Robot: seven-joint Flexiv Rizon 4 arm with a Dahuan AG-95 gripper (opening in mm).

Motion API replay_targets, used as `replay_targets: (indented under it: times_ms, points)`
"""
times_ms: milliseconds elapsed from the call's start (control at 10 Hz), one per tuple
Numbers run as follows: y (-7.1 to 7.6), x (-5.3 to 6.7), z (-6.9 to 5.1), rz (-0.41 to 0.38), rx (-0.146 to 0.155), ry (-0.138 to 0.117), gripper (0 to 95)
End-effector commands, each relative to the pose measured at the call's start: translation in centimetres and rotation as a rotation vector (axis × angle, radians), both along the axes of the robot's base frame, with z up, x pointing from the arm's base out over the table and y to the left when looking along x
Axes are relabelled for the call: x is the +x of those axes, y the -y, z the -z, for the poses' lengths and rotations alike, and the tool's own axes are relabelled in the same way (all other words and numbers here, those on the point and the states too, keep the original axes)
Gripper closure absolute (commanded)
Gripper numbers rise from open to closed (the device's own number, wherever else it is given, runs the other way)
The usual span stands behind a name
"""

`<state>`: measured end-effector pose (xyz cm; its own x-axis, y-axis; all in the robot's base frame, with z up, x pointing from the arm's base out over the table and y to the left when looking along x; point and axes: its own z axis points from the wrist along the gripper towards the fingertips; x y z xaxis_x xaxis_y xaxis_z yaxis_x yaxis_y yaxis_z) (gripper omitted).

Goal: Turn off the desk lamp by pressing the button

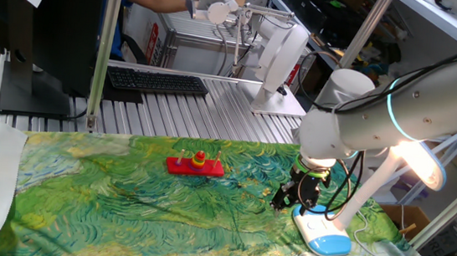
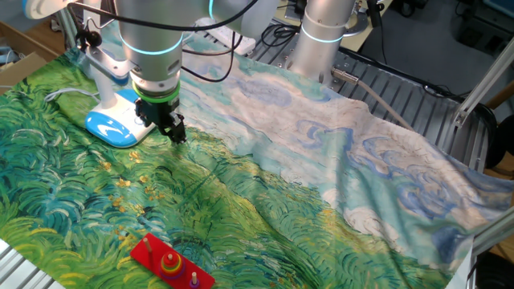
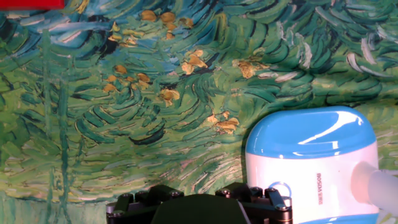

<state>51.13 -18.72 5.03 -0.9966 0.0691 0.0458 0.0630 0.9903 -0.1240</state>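
Desk lamp (image 1: pixel 346 215) at cloth's (image 2: pixel 265 177) edge, head lit, so switch-off not yet done. Button (image 3: pixel 280 190) on white base plate at edge opposite stem. My gripper (image 2: pixel 175 128) hangs low just beside base, wrist pointing down, lining up press. Finger gap: there, how wide cannot tell.
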Motion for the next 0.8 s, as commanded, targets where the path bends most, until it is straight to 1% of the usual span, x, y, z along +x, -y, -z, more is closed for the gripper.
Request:
replay_targets:
  times_ms: [100, 200, 300, 400, 600, 700, 800]
  points:
    - [-0.03, -0.09, -0.05, 0.006, 0.008, 0.005, 19.0]
    - [-0.03, -0.09, -0.05, 0.015, 0.029, 0.006, 19.0]
    - [-0.03, -0.09, -0.05, 0.014, 0.040, 0.012, 19.0]
    - [-0.03, -0.09, -0.05, 0.012, 0.057, 0.020, 19.0]
    - [-0.03, -0.09, -0.05, 0.009, 0.060, 0.021, 19.0]
    - [-0.03, -0.09, -0.05, 0.000, 0.060, 0.015, 19.0]
    - [-0.03, -0.09, -0.05, 0.002, 0.054, 0.003, 19.0]
